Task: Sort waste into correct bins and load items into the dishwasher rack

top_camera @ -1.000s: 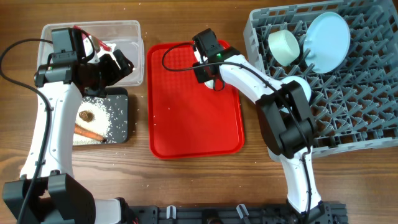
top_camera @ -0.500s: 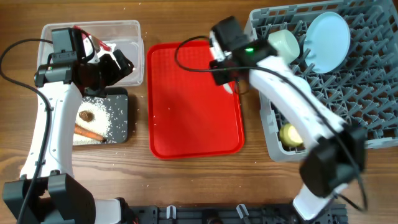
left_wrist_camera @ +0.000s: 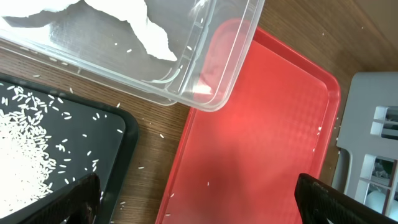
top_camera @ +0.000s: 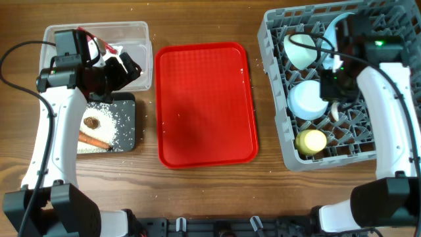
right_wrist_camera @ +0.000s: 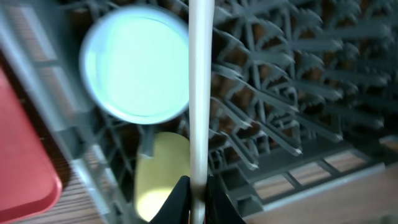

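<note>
My right gripper (top_camera: 333,93) is over the grey dishwasher rack (top_camera: 395,85), shut on the white plastic spoon (top_camera: 334,112). In the right wrist view the spoon handle (right_wrist_camera: 200,93) runs up from the jaws (right_wrist_camera: 198,186). Below it sit the upturned light blue bowl (right_wrist_camera: 135,68) and the yellow cup (right_wrist_camera: 160,177). The pale green bowl (top_camera: 302,49) leans at the rack's back; the arm mostly hides the blue plate (top_camera: 334,26). My left gripper (top_camera: 128,66) is open and empty by the clear tub (top_camera: 99,26), which holds tissue (left_wrist_camera: 124,18) and a red wrapper (top_camera: 108,47).
The black tray (top_camera: 126,105) holds rice (top_camera: 108,125), a brown lump (top_camera: 91,122) and a carrot stick (top_camera: 94,140). The flat red tray (top_camera: 204,105) lies between the bins and the rack, with a few rice grains on it.
My right arm has swung from the red tray's back edge rightwards to over the rack, carrying the spoon. The left arm has not moved.
</note>
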`<state>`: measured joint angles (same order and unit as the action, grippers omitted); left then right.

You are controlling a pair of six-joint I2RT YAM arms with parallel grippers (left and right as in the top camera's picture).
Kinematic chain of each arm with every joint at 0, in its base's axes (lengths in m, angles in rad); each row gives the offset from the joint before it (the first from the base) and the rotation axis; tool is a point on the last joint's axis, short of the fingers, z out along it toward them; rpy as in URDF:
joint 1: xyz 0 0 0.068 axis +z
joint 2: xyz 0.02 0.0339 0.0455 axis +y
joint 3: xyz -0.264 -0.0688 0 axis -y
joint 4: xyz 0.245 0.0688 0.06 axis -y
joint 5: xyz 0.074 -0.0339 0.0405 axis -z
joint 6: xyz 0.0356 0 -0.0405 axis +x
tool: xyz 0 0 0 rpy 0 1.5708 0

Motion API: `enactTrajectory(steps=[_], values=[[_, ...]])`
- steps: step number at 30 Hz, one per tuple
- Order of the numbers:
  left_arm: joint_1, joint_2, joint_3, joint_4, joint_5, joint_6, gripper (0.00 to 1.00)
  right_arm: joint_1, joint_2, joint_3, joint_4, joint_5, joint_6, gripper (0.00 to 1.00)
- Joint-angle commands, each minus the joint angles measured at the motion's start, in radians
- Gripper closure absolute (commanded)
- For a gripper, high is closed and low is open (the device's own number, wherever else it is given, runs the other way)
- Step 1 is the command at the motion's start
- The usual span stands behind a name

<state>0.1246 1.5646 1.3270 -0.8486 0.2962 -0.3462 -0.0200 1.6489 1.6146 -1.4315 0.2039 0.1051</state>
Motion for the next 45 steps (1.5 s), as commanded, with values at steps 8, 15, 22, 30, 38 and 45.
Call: enactTrajectory(steps=[8,15,22,30,38,45], values=[[0.001,-0.022,0.002,0.002,-0.006,-0.005,0.00,-0.200,-0.016,-0.072,0.111,0.043,0.077,0.38],[0.001,-0.022,0.002,0.002,-0.006,-0.005,0.00,-0.192,-0.032,-0.049,0.167,-0.137,0.000,0.12],[0.001,-0.022,0.002,0.002,-0.006,-0.005,0.00,-0.008,-0.326,-0.010,0.224,-0.192,-0.029,0.00],[0.001,-0.022,0.002,0.002,-0.006,-0.005,0.00,0.010,-0.442,-0.010,0.203,-0.295,0.079,0.00],[0.001,-0.022,0.002,0.002,-0.006,-0.005,0.00,0.010,-0.537,-0.243,0.634,-0.291,-0.053,0.00],[0.001,-0.022,0.002,0.002,-0.006,-0.005,0.00,0.010,-1.024,-1.102,1.464,-0.291,-0.050,0.00]])
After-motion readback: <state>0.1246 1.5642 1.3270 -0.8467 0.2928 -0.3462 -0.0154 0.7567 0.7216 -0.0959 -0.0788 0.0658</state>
